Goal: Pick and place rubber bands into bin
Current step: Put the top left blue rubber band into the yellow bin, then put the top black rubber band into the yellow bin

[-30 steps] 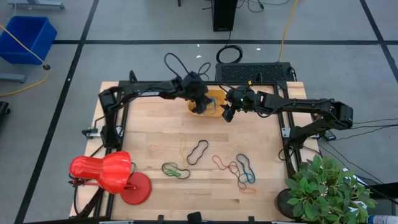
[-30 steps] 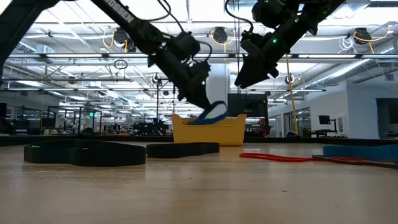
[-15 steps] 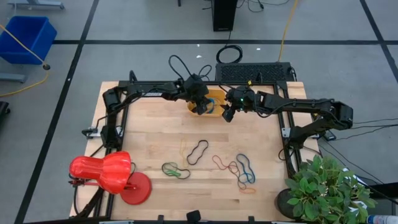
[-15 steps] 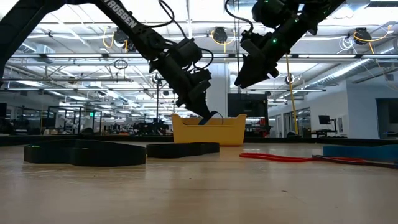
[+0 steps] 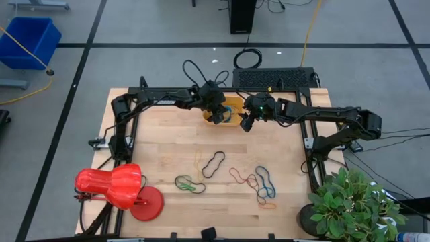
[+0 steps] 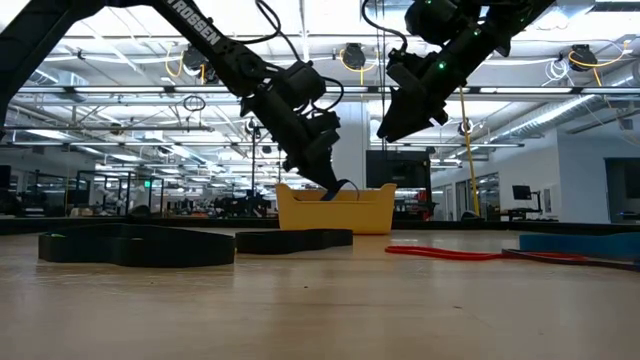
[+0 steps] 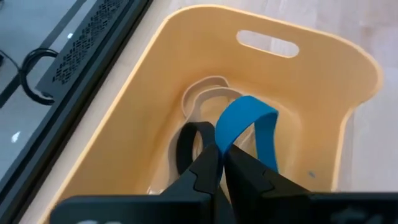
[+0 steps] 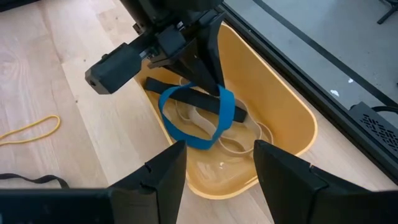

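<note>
Now your left gripper (image 7: 221,163) pinches the floppy, light blue band (image 7: 249,127) over the bin (image 7: 323,68), top centre; right gripper (image 8: 214,158) open.

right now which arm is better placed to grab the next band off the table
Right, probably. The right gripper hovers open beside the bin, holding nothing. The left gripper is down inside the bin, fingers nearly closed on the blue rubber band, so it must finish that drop first.
</note>
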